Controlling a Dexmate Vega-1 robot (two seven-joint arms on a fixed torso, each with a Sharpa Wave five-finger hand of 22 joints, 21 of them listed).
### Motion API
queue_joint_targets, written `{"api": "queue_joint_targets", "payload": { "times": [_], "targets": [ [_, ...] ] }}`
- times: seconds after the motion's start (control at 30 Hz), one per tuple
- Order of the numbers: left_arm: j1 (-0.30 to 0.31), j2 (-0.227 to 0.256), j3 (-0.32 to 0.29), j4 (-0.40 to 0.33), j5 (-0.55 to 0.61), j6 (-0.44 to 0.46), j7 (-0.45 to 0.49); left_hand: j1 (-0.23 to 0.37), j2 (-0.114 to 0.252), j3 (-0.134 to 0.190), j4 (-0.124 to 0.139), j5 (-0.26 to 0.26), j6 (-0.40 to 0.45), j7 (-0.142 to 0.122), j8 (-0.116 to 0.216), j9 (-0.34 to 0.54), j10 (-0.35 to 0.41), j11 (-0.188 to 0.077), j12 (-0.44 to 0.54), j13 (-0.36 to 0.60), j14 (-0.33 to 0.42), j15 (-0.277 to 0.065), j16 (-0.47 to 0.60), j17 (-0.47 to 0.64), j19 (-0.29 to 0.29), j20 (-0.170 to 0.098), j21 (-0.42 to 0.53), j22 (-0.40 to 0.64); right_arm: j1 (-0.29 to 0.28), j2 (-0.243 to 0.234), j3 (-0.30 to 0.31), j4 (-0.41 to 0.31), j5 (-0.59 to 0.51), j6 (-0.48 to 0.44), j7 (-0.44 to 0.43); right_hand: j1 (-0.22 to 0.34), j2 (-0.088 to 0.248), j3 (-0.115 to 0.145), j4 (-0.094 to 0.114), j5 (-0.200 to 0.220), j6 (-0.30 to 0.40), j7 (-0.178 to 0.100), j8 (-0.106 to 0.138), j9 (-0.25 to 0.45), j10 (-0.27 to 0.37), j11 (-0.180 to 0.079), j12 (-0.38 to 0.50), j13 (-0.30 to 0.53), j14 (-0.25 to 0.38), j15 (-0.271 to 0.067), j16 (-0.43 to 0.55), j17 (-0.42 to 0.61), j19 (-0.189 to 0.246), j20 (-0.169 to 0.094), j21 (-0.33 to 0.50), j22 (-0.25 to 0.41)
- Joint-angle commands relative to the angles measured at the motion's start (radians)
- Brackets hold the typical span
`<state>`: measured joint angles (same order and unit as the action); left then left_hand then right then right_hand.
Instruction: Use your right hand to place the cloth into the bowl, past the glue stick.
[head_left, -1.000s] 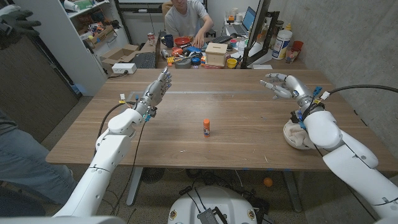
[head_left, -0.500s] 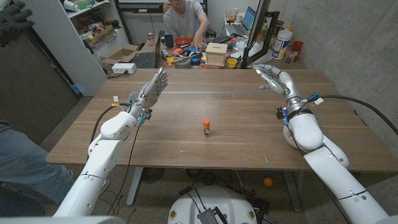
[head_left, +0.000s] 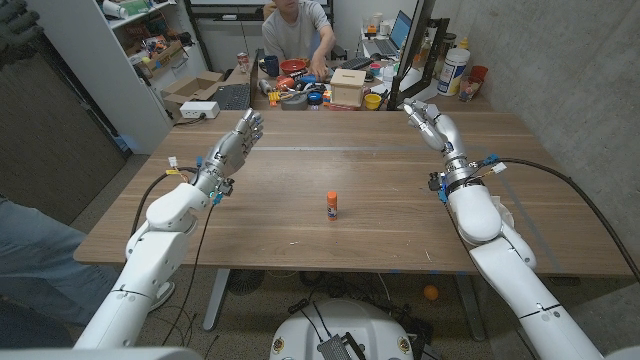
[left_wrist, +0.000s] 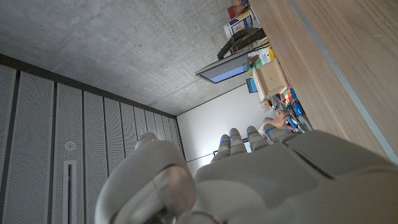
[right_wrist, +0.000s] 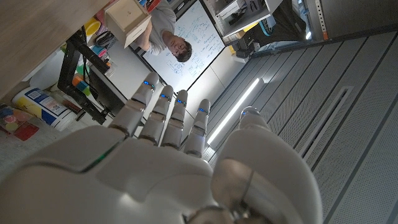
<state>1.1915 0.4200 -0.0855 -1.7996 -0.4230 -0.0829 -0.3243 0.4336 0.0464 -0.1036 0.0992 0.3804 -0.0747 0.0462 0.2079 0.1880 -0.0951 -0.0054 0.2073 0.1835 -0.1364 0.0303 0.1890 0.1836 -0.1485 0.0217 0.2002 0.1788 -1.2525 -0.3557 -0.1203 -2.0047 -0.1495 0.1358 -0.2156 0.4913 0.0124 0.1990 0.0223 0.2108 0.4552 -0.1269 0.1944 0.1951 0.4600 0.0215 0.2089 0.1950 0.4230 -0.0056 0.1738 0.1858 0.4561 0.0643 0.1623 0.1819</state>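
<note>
Both hands are raised above the wooden table (head_left: 300, 210) with fingers spread and holding nothing, the left hand (head_left: 237, 142) and right hand (head_left: 428, 122) well apart on either side of the upright glue stick (head_left: 332, 205).

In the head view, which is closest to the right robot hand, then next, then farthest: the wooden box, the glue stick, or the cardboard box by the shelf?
Measured from the right robot hand, raised over the table's far right part:
1. Wooden box, on the cluttered desk just behind the table.
2. Glue stick, upright at the table's middle.
3. Cardboard box, far across on the left, by the shelf.
</note>
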Motion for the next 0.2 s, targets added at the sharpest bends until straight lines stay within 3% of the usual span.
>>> {"api": "queue_joint_targets", "payload": {
  "times": [0.03,0.2],
  "targets": [
    [0.040,0.021,-0.041,-0.017,-0.040,-0.041,-0.035,0.006,0.009,-0.005,-0.001,-0.001,0.005,-0.005,0.007,0.002,0.003,-0.003,0.004,0.005,0.003,0.001,0.003,0.003,0.001,0.005,0.006,0.004,-0.013,0.043,-0.037,-0.024,-0.015,-0.009,-0.005,0.000,0.010,0.005,0.005,-0.002,-0.004,-0.002,-0.003,0.002,-0.006,0.000,-0.005,0.000,-0.004,-0.001,0.002,0.004,-0.009,0.007,0.007,0.002],
    [0.048,0.021,-0.048,-0.009,-0.059,-0.060,-0.056,0.007,0.010,-0.006,-0.001,-0.001,0.005,-0.004,0.007,0.002,0.004,-0.002,0.004,0.005,0.003,0.001,0.003,0.003,0.000,0.005,0.006,0.004,-0.010,0.047,-0.048,-0.019,-0.023,-0.023,-0.002,-0.001,0.013,0.006,0.006,-0.002,-0.006,-0.002,-0.003,0.002,-0.009,0.002,-0.005,0.000,-0.003,0.001,0.004,0.004,-0.014,0.009,0.009,0.002]
  ]
}}
